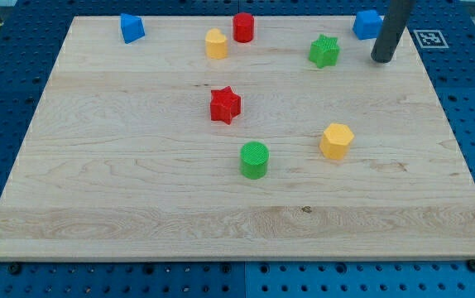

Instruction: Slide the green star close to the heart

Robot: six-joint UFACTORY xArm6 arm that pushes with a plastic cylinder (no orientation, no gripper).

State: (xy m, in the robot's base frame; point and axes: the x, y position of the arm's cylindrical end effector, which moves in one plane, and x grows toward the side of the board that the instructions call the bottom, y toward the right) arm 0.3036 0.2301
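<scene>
The green star (pixel 324 51) lies near the view's top right on the wooden board (pixel 122 165). The yellow heart (pixel 216 44) lies to its left at the view's top centre, right beside the red cylinder (pixel 243 27). My tip (pixel 381 60) is to the right of the green star, a short gap away and not touching it. The rod rises from the tip to the view's top edge.
A blue block (pixel 367 24) sits at the top right, partly behind the rod. A blue block (pixel 131 28) lies at the top left. A red star (pixel 225 105), a green cylinder (pixel 254 159) and a yellow hexagon (pixel 336 141) lie mid-board.
</scene>
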